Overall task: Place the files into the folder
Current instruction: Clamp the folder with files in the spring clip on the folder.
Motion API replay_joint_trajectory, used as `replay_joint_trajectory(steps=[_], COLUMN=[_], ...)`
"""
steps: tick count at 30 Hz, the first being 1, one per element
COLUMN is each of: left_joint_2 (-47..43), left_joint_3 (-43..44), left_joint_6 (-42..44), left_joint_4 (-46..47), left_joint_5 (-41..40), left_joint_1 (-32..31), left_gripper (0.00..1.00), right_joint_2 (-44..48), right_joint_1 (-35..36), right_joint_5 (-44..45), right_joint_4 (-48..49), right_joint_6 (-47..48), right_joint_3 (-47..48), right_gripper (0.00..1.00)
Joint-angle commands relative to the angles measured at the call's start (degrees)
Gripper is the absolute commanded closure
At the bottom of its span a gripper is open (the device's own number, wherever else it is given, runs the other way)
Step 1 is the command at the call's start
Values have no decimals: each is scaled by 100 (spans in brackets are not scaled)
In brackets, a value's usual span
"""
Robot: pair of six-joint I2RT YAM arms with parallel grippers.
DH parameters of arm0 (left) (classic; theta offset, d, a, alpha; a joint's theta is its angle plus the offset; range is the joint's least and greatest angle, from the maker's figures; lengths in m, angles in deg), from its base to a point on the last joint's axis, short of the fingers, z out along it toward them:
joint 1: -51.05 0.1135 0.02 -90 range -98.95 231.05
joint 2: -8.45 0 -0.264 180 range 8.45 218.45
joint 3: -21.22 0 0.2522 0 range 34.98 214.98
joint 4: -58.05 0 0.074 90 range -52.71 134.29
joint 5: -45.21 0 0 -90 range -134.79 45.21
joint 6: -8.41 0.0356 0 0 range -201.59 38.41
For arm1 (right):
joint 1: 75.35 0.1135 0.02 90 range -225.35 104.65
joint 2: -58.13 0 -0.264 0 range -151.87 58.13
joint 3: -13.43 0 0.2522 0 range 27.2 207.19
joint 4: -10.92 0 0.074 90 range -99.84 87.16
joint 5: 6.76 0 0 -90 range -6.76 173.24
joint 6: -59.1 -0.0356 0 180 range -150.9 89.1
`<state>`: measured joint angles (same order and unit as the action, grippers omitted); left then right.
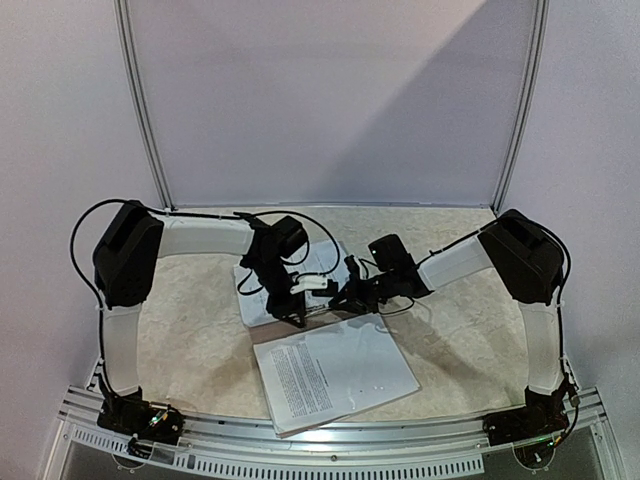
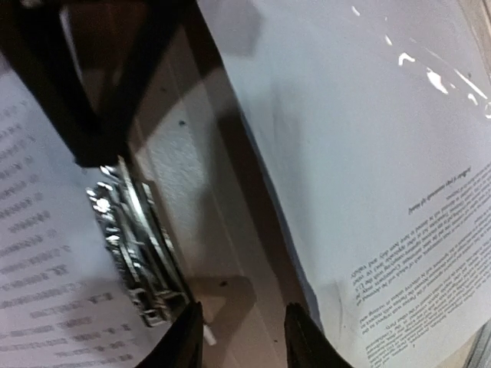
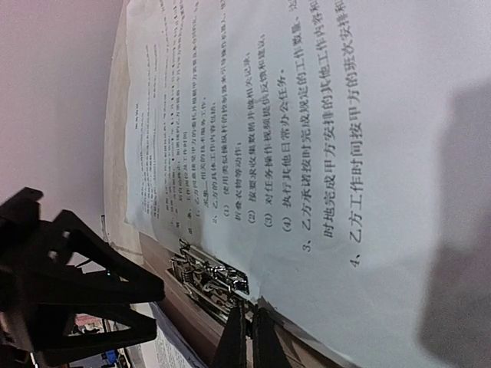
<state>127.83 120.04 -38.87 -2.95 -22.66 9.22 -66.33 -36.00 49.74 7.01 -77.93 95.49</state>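
A stack of files (image 1: pixel 335 375), white sheets with black text, lies near the front edge. More files (image 3: pixel 322 138) lie on the brown folder (image 2: pixel 222 253), beside its metal clip (image 3: pixel 211 280). My left gripper (image 2: pixel 244 337) hovers open over the bare folder leaf, with the clip (image 2: pixel 134 245) to its left and nothing between its fingers. My right gripper (image 3: pixel 249 337) is shut, its tips at the near end of the clip by the sheet's edge. In the top view both grippers meet mid-table, left gripper (image 1: pixel 300 300) and right gripper (image 1: pixel 342 295), hiding the middle of the folder.
The table (image 1: pixel 200 340) has a pale mottled top with a metal rail (image 1: pixel 330 435) along its near edge. White wall panels (image 1: pixel 330 100) stand behind. The left arm's black wrist (image 3: pixel 61 299) sits close to the left of the right gripper.
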Motion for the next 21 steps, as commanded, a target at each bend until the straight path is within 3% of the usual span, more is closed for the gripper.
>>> replay_joint_trajectory(steps=[1, 8, 14, 21], left_joint_2=[178, 377, 542, 391], left_joint_3=[560, 528, 545, 127], left_joint_6=[-112, -407, -589, -437], left_joint_4=[12, 495, 632, 1126], left_joint_5=[-396, -731, -283, -179], left_joint_1=[-37, -28, -36, -106], left_gripper=[61, 62, 62, 61], right_joint_2=[-845, -786, -741, -690], right_joint_1=[-74, 16, 141, 162], right_joint_5=[1542, 1625, 2139, 1563], right_joint_4=[-1991, -2226, -2584, -2426], right_joint_6=[298, 482, 697, 716], right_joint_3=[-618, -779, -957, -1067], right_gripper=[100, 100, 100, 100])
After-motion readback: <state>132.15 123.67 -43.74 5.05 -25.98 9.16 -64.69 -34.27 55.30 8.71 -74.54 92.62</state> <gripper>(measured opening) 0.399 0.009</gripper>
